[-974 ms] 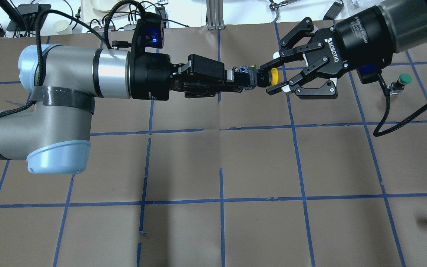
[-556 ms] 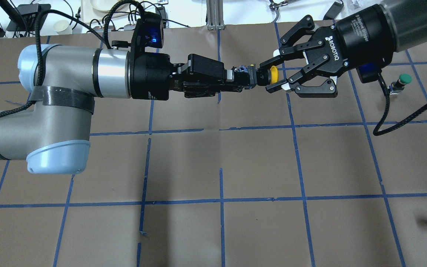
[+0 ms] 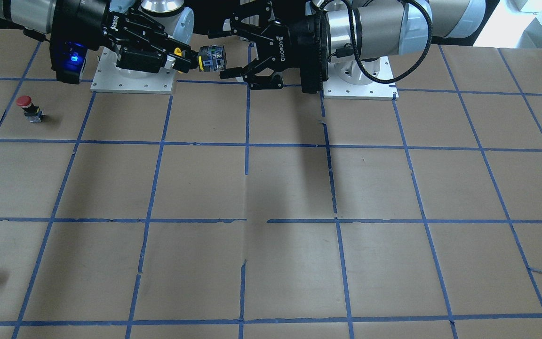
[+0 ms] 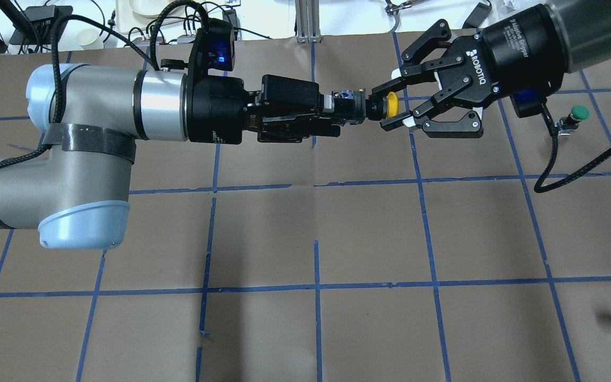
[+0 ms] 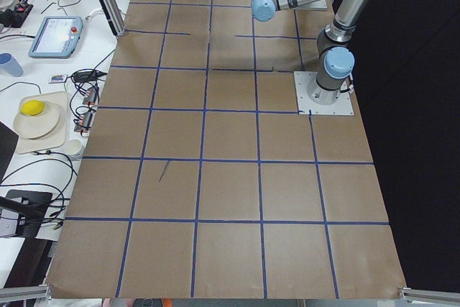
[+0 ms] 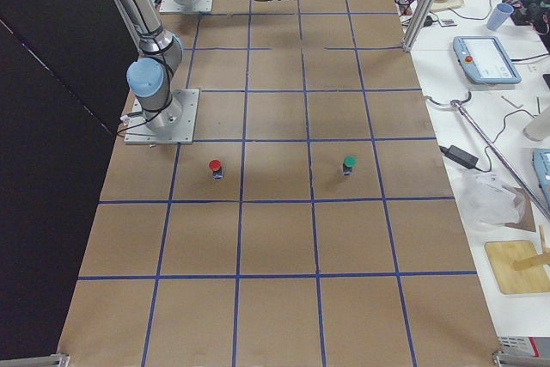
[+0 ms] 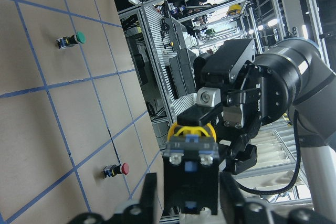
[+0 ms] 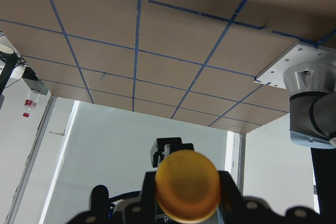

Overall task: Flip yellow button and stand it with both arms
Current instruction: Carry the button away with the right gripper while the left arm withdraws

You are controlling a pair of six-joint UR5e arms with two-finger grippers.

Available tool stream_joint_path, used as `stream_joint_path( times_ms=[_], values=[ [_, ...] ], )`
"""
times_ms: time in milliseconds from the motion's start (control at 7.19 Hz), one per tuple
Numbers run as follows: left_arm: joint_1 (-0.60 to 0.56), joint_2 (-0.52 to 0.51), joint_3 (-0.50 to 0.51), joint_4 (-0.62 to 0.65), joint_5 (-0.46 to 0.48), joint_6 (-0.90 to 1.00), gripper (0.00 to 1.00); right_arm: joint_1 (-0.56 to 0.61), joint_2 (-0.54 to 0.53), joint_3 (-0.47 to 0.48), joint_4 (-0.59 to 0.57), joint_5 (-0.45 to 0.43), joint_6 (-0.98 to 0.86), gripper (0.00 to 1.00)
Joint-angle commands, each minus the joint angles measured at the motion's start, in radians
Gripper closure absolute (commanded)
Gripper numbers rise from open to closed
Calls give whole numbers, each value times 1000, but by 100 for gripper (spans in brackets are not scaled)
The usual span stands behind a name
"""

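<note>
Grip of right claw tight on yellow button, held level in air above worktop, left claw spread open around its body, contact there unclear, body partly hidden.

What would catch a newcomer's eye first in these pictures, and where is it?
The yellow button, held level in mid-air by the right gripper, with the left gripper open around its body. Next, a green-capped button and a red-capped button standing on the table on the robot's right.
</note>
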Motion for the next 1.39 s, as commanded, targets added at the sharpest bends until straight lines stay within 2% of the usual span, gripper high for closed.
stream_joint_path(
  times_ms=[0,139,417,695,834,974,1252],
  values=[
    [0,5,2,0,3,-6,0,-10,8,-2,-11,-13,-16,92],
    [0,11,14,1,58,-49,0,-41,15,2,-82,-88,-50,92],
    [-6,-6,131,-38,259,-89,0,-72,23,-1,-175,-279,-241,93],
    [-66,-5,182,-127,531,-89,0,-104,26,1,-242,-471,-498,95],
    [-87,-4,242,-254,671,-89,0,-125,26,7,-285,-633,-709,96],
    [-89,-12,323,-416,826,-84,0,-135,28,10,-338,-747,-830,96],
    [-87,-12,423,-595,1100,-68,0,-144,43,25,-491,-938,-936,96]
  ],
)
